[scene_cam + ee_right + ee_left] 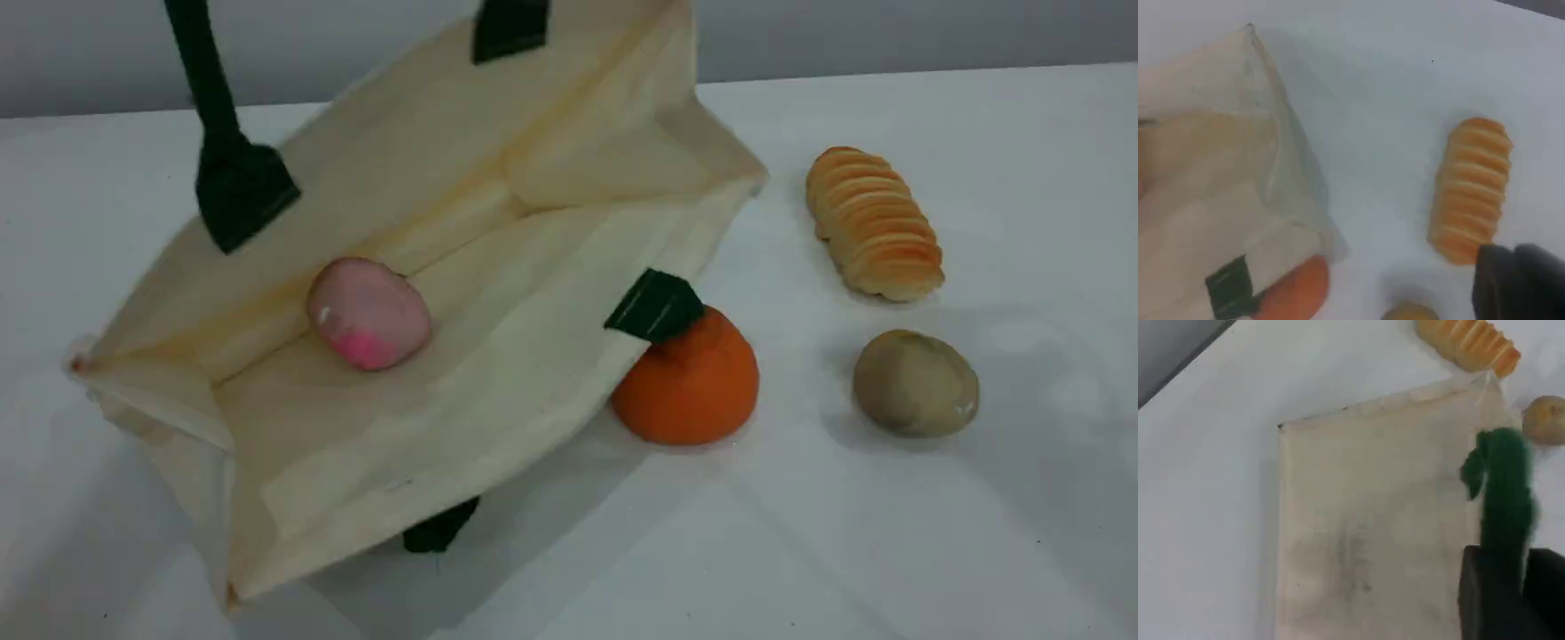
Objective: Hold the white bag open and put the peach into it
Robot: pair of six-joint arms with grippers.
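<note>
The white bag [498,293] lies tilted on the table with its mouth gaping toward the camera. The peach [369,313], pale pink with a bright pink patch, rests inside it on the lower wall. One dark green handle [209,98] runs taut up out of the top edge, lifting the upper wall. In the left wrist view that handle [1503,487] passes down between the black fingers of my left gripper [1511,587], which is shut on it above the bag's outer side [1371,520]. My right gripper [1516,283] hovers shut and empty, right of the bag, near the bread.
An orange stemmed fruit [689,382] sits against the bag's right rim, partly under a green tab [656,307]. A ridged bread roll [874,222] and a brownish potato-like lump [916,382] lie further right. The white table extends to the front and right.
</note>
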